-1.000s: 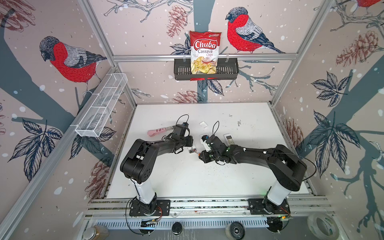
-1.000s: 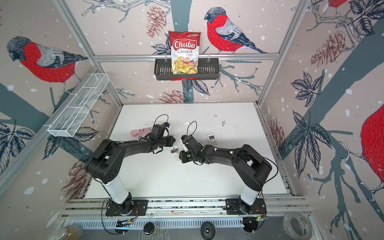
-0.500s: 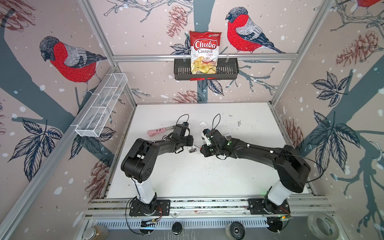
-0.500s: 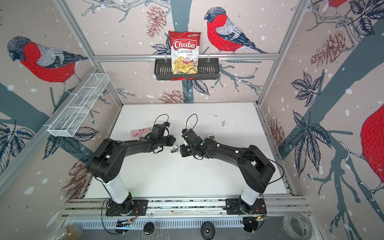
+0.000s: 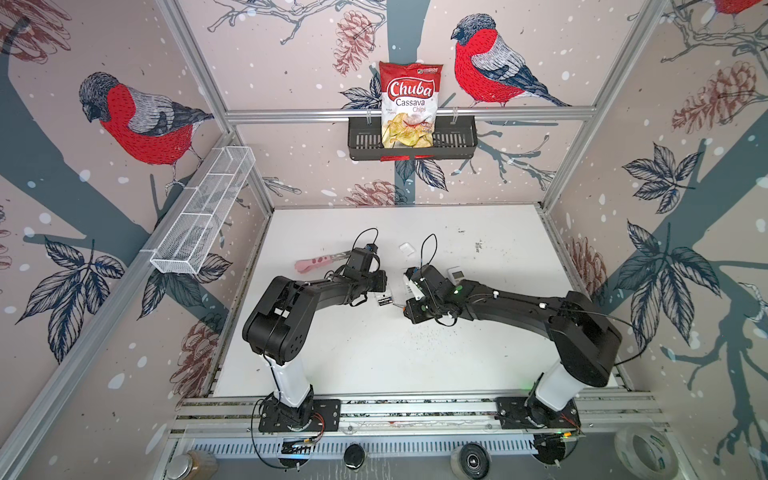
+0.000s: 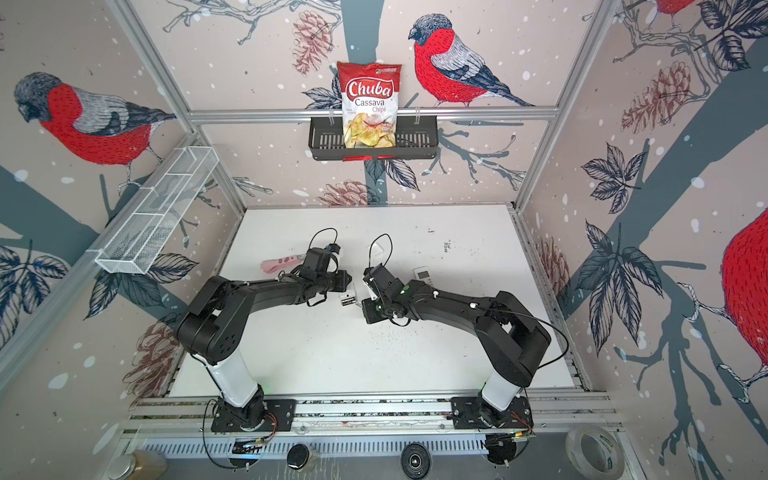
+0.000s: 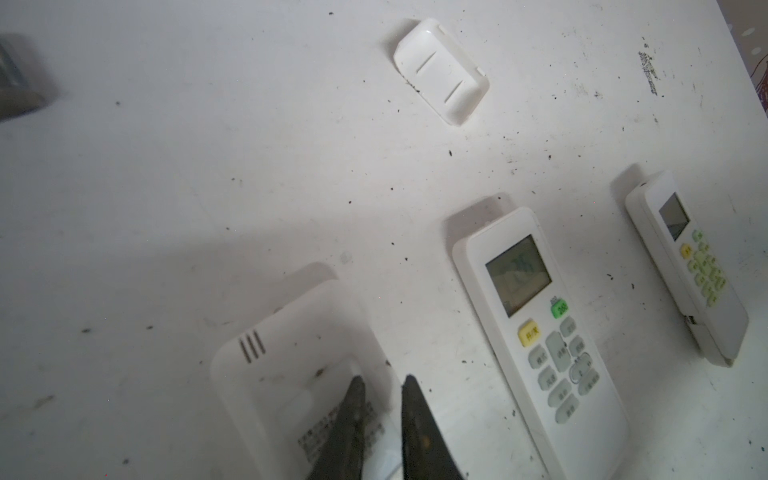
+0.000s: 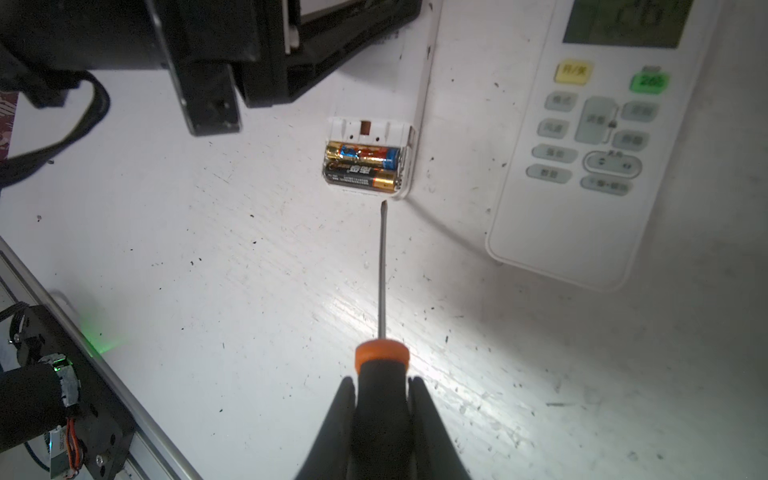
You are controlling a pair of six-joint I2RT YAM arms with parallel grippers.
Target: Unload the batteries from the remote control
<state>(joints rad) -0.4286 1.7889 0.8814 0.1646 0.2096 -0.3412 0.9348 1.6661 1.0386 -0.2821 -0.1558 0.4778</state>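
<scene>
On the speckled white table (image 8: 208,270), right hand (image 8: 382,386) pinches screwdriver (image 8: 381,357); left hand (image 7: 383,380) slightly parted.

The left arm (image 8: 199,50) hid most of the open remote (image 8: 365,129), and the frame edge cut off the face-up remote (image 8: 590,158). A dark object (image 7: 16,83) was too blurred to identify, and in both top views the batteries (image 5: 385,300) (image 6: 349,300) were too small to count.

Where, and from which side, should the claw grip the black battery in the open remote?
Probably the gold-banded end, from above: the black battery lies flat between the other cell and the compartment wall, so its sides are shut in.
</scene>
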